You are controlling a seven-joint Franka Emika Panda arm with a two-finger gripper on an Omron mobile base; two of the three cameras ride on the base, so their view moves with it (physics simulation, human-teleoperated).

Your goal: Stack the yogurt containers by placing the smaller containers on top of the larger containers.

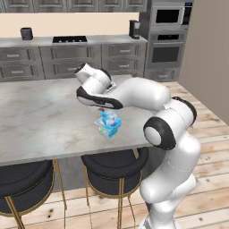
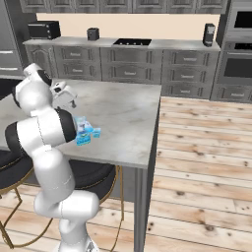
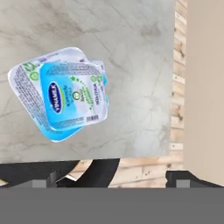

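Resting: small yogurt cup (image 3: pixel 73 94) atop larger yogurt pack (image 3: pixel 24 83), fingers (image 3: pixel 43 183) spread above.

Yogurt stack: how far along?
Looks done: the smaller yogurt cup sits on the larger yogurt pack, rotated slightly off square, on the marble island counter. In hand: nothing; the gripper is open above the stack. Left: only retreat, if anything.

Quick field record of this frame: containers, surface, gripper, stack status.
smaller container: sits on top of the larger one, turned slightly askew
larger container: on the counter, near the stool-side edge
surface: grey marble counter
gripper: open, above the stack, holding nothing
stack status: looks done
under counter edge: two black stools
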